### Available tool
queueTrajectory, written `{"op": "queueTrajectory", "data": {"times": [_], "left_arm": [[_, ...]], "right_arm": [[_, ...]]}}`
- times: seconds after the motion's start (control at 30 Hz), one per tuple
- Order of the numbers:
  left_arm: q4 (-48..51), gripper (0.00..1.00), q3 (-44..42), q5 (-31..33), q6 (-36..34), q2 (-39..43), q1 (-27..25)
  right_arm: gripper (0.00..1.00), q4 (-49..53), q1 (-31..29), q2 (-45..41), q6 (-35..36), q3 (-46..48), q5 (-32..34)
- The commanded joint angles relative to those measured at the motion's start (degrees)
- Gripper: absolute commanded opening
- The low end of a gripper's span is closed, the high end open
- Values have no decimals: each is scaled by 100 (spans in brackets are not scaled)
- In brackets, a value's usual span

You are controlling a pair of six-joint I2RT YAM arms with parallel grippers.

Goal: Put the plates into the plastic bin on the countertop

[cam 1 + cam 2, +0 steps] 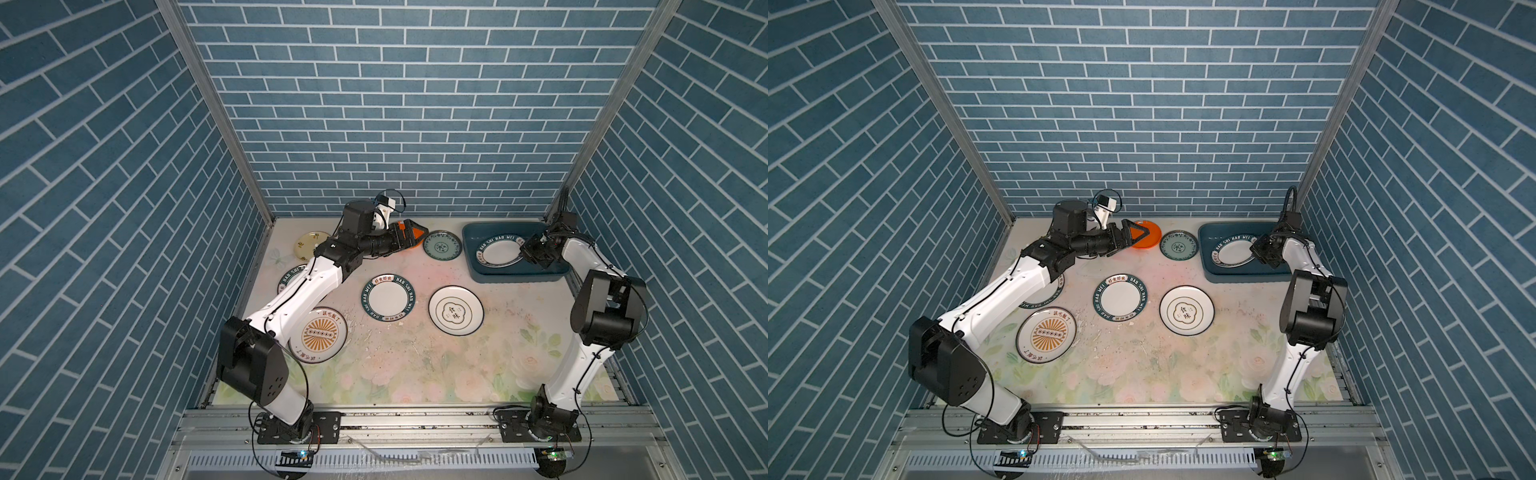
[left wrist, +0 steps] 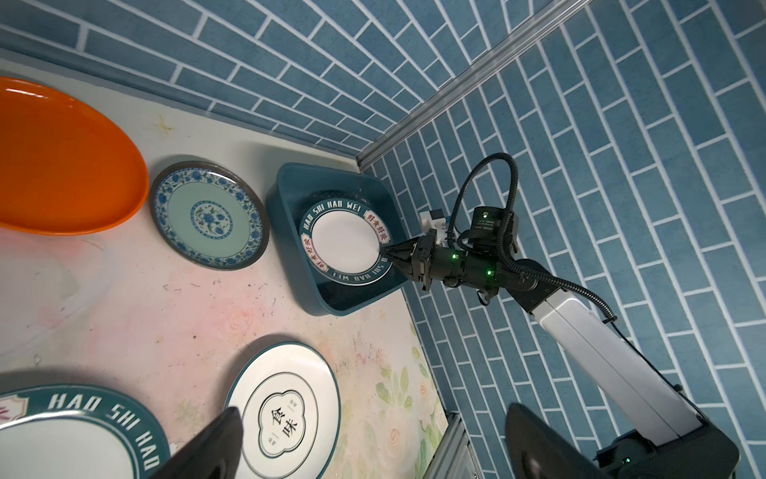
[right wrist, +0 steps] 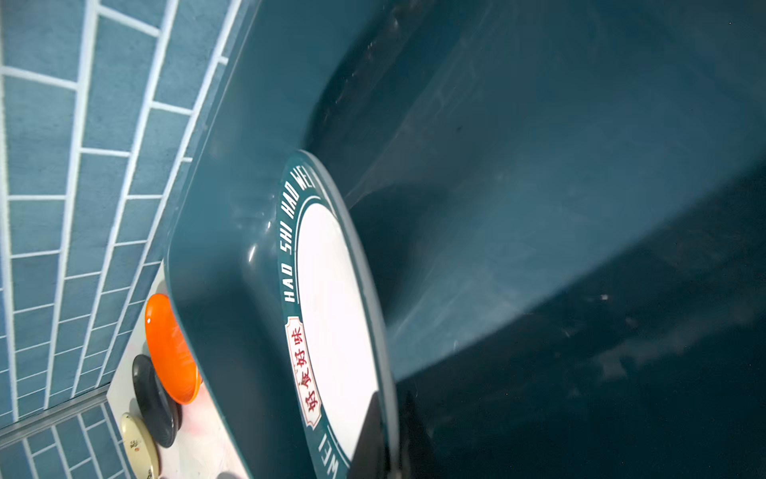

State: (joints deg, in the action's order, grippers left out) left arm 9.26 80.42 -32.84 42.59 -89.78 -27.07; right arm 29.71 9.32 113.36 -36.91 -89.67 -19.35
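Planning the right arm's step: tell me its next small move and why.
Probably just open the jaws. The right gripper is shut on the rim of the lettered plate, which is already inside the plastic bin, seemingly raised at the gripped side, so releasing should settle it there.

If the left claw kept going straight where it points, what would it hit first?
Probably the wall of the plastic bin, if the left gripper clears the teal-patterned plate; its height is unclear.

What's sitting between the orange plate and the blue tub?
The teal-patterned plate lies flat on the countertop between the orange plate and the plastic bin; the left wrist view shows it best.
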Motion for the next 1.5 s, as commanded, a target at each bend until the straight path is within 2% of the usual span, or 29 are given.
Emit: {"op": "queueTrajectory", "data": {"times": [0.0,0.23,0.57,0.8,0.87,1.0,1.3,1.47], "left_arm": [[177,100,-247,348,-119,244,37],[462,100,-451,767,-126,501,54],[366,100,-536,902,142,413,58],[331,100,-528,916,181,368,31],[349,100,-528,943,179,382,27],[349,100,-545,962,177,390,31],[402,100,-653,1000,157,451,23],[369,100,-790,980,167,419,6]], "right_arm": [[0,-87,60,295,257,-232,-175],[0,-194,157,835,419,-640,-619],[0,249,284,1444,676,-1120,-422],[0,361,454,1535,676,-1053,-525],[13,375,474,1527,715,-1013,-517],[27,445,474,1535,814,-1033,-464],[45,500,474,1414,890,-1035,-461],[56,232,465,854,1038,-910,-651]]}}
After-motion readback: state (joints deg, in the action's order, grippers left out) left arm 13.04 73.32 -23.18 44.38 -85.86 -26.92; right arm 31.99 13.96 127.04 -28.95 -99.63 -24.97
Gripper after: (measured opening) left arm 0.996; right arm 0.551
